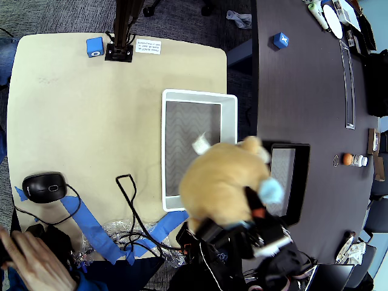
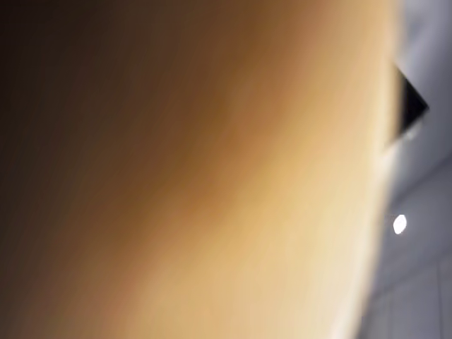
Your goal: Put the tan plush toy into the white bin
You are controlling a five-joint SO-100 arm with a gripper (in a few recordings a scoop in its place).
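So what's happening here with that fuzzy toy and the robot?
A robot arm is carrying the tan plush toy, which looks blurred and lifted over the lower right corner of the white bin on the table. The gripper itself is hidden under the toy, so the hold can't be seen directly. In the wrist view the toy sits right against the lens. A black tray lies beside the bin.
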